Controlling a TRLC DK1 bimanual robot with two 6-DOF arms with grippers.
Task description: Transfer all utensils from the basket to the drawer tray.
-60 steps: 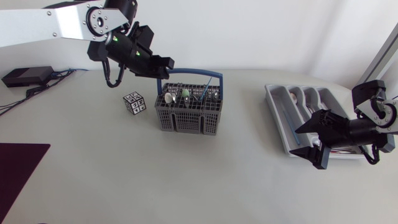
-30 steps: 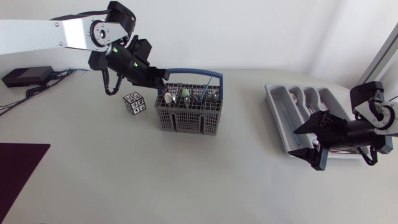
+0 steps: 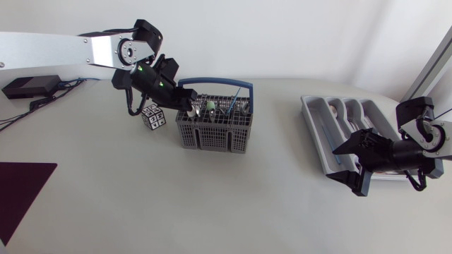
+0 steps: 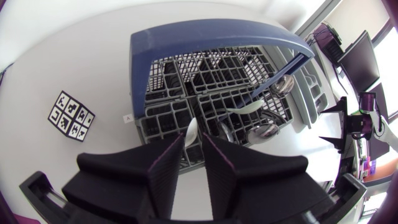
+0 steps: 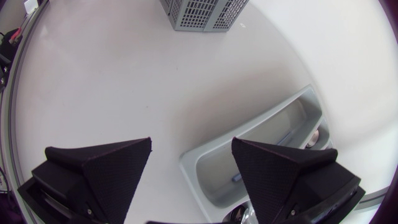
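Note:
A grey wire basket point(image 3: 214, 128) with a blue handle point(image 4: 205, 32) stands at the table's middle and holds several utensils: a white spoon point(image 3: 191, 111), a blue-handled one point(image 3: 234, 99) and metal spoons point(image 4: 264, 129). My left gripper point(image 3: 186, 105) is shut and hangs low over the basket's left end. In the left wrist view the white spoon point(image 4: 192, 129) stands right at the tips of that gripper point(image 4: 194, 138); whether it is held I cannot tell. The grey drawer tray point(image 3: 319, 144) lies at the right. My right gripper point(image 3: 340, 161) stands open over the tray's near left corner point(image 5: 205, 168), with nothing between its fingers.
A small cube with black-and-white markers point(image 3: 152, 116) sits just left of the basket. A black box point(image 3: 28, 86) with cables lies at the far left, and a dark mat point(image 3: 18, 187) covers the near left corner. A few utensils lie in the tray's compartments point(image 3: 333, 110).
My left arm has come down and slightly back, bringing its gripper from above the handle to the basket's left end. The right gripper has barely shifted.

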